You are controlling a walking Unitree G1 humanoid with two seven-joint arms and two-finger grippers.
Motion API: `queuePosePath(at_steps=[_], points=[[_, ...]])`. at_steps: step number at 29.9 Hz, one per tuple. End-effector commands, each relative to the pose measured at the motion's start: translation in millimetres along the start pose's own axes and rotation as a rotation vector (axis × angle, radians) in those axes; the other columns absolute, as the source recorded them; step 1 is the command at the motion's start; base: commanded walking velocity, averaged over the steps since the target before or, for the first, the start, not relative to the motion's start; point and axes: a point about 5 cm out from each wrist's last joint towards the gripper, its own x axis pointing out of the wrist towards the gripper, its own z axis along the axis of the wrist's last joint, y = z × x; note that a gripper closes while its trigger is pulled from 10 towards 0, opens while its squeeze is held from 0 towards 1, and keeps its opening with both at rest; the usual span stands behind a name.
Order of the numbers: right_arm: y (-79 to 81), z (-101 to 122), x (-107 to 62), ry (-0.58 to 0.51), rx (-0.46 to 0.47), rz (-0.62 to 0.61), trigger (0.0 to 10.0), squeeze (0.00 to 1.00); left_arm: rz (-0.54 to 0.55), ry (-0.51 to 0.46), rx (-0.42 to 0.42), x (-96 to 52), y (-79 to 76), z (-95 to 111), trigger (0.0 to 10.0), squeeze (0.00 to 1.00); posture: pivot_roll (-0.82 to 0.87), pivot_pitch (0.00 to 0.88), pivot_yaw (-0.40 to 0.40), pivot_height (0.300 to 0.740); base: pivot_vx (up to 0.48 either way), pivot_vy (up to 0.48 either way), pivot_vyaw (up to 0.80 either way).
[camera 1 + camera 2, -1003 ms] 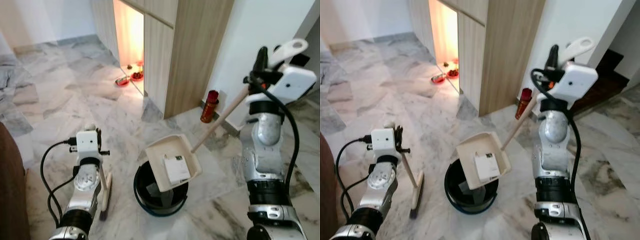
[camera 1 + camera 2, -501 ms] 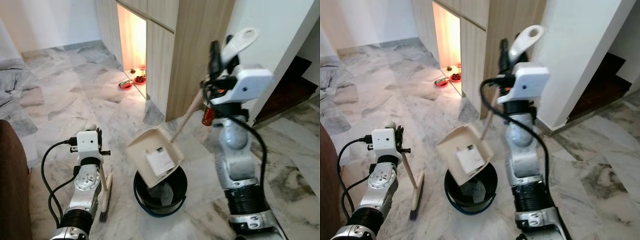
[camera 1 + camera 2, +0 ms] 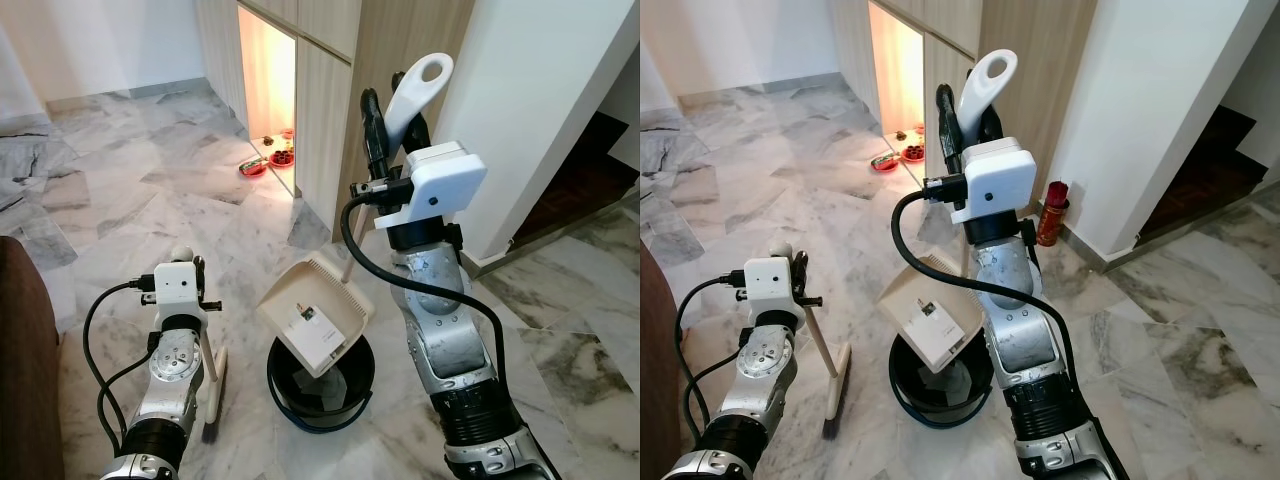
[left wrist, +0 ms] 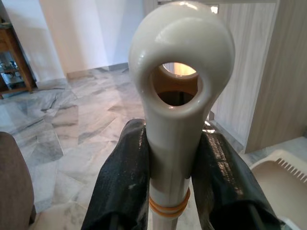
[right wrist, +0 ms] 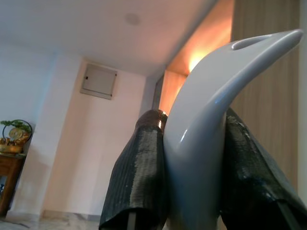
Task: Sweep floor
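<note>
A cream dustpan (image 3: 316, 316) with a white packet lying in it hangs tilted steeply over a black bucket (image 3: 352, 403) on the marble floor. Its long handle (image 3: 418, 86) ends in a white loop, and my right gripper (image 3: 386, 128) is shut on it just below the loop, raised high above the bucket. The right wrist view has the handle (image 5: 206, 143) pinched between both black fingers (image 5: 139, 182). My left gripper (image 3: 186, 263) is shut on the broom's handle (image 4: 181, 86), low at the left. The broom head (image 3: 213, 398) rests on the floor beside the bucket.
A wooden cabinet (image 3: 385, 60) stands behind the bucket, with a lit gap holding small red dishes. A red can (image 3: 1051, 213) stands by the white wall. A brown sofa edge (image 3: 20, 390) is at far left. Dark stairs (image 3: 585, 170) lie at right.
My right arm has swung left and closer to the middle, carrying the dustpan, which now tilts more steeply over the bucket. The left arm and broom stay put.
</note>
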Motion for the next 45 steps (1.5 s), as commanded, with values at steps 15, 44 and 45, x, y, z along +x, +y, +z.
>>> queuePosePath(at_steps=[15, 44, 45], points=[[22.5, 24.7, -1.1, -0.175, -0.143, 0.153, 10.0, 0.00, -0.001, -0.062, -0.018, 3.3, -1.6, 10.7, 10.0, 0.00, 0.00, 0.000, -0.044, 0.740, 0.000, 0.000, 0.00], [-29.4, -3.0, -5.7, -0.022, -0.403, -0.058, 10.0, 0.00, -0.016, -0.054, -0.016, 1.6, -0.7, 8.6, 10.0, 0.00, 0.00, 0.000, -0.046, 0.740, 0.000, 0.000, 0.00], [-47.7, -11.2, -12.3, 0.030, -0.446, -0.109, 10.0, 0.00, -0.019, -0.052, -0.012, 1.6, 0.8, 8.2, 10.0, 0.00, -0.01, 0.000, -0.046, 0.740, 0.000, 0.000, 0.00]])
